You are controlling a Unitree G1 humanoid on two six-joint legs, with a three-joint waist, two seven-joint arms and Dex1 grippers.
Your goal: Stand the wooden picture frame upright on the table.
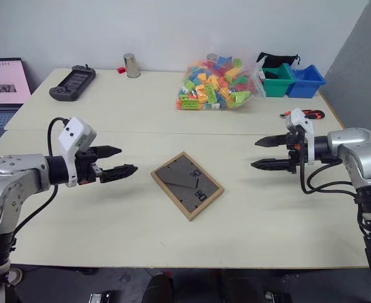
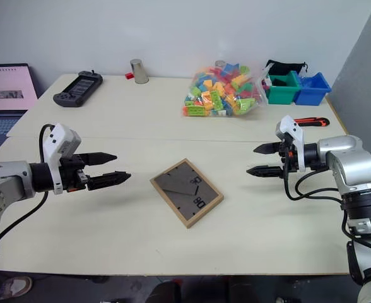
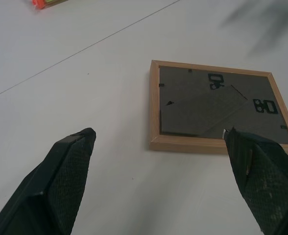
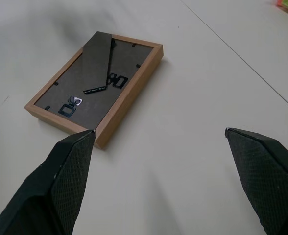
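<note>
While the wooden picture frame point(image 1: 187, 185) lies back-up mid-table point(image 1: 122, 221) — long axis running far-left to near-right — it sits between the left gripper point(image 1: 117, 161) and right gripper point(image 1: 269, 153), both wide open and empty, the left seemingly nearer.

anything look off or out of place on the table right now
The wooden picture frame lies flat and face-down on the table, dark back panel up, turned askew to the table's edges rather than standing. Both grippers, left and right, hang open on either side, touching nothing. Nothing looks spilled or damaged.
</note>
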